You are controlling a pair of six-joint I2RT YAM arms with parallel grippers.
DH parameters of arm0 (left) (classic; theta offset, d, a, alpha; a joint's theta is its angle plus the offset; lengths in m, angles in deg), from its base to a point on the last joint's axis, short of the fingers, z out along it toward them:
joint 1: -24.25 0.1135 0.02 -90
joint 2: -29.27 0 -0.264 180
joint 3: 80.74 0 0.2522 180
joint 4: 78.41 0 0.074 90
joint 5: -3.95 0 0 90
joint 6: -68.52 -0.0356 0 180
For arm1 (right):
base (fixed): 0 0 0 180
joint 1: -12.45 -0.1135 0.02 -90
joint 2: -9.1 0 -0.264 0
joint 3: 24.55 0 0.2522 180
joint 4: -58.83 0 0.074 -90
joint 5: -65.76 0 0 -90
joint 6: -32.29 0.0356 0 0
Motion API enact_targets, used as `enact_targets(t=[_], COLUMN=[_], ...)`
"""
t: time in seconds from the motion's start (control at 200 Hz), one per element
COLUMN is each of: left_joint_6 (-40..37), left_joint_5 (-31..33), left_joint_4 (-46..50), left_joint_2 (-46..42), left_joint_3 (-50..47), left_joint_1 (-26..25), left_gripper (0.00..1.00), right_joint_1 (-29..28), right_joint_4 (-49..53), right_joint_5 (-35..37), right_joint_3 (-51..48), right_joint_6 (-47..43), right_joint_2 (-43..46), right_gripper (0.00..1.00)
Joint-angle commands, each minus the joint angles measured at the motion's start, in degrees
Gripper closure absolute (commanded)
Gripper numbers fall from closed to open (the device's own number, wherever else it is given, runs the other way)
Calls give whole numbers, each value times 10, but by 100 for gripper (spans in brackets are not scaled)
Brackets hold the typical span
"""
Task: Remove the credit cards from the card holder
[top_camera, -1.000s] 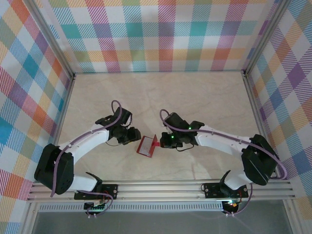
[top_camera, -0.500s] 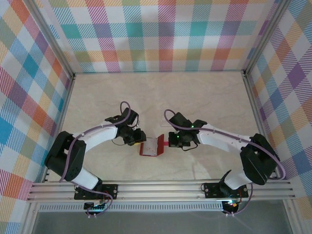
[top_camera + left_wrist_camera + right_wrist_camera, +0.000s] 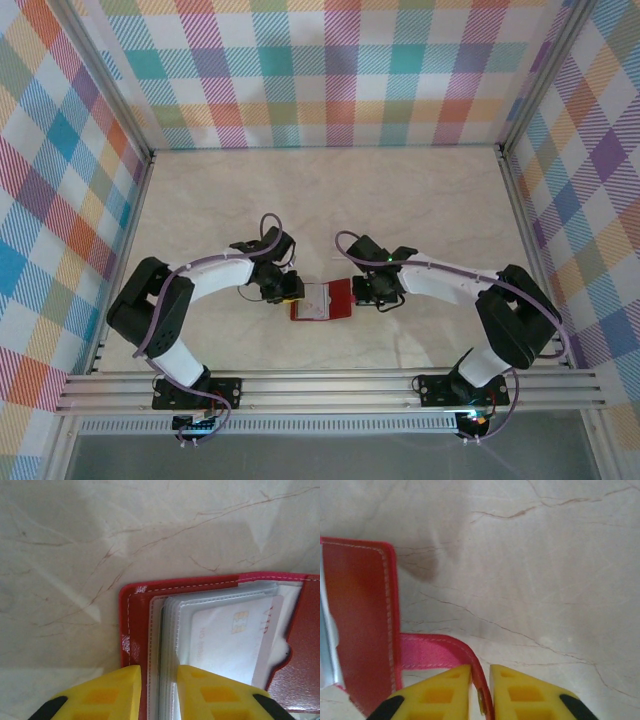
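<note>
Red card holder; left wrist reveals credit card.

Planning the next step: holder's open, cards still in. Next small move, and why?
Probably close the left gripper on the card holder's left edge to anchor it: its fingers straddle that edge, the credit card sits in its clear sleeve, and the right gripper straddles the snap tab.

Card holder: red leather-like, stitched edge, slight sheen. Sleeves inside it: clear glossy plastic. Card within: smooth pale plastic. Table beneath it: polished marble-look. Left gripper: matt yellow plastic.
</note>
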Motion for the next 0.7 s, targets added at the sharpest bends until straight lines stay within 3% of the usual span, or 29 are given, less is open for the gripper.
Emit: enact_targets(t=[0.0, 0.145, 0.42, 0.555, 0.695], left_joint_6=[-17, -16, -18, -17, -15], left_joint_5=[4, -1, -2, -4, -9], left_joint_4=[9, 8, 18, 22, 28], left_joint_2=[13, 8, -12, -19, -28], left_joint_3=[5, 1, 10, 14, 18], left_joint_1=[-3, -3, -3, -3, -4], left_gripper=[74, 74, 74, 74, 74], right_joint_1=[3, 4, 4, 4, 4], right_joint_4=[37, 66, 128, 107, 27], right_joint_5=[21, 21, 35, -16, -134], right_joint_3=[1, 15, 71, 97, 97], right_joint_6=[-2, -7, -14, -10, 4], right_joint_2=[13, 43, 103, 112, 92], right_gripper=[76, 68, 66, 67, 69])
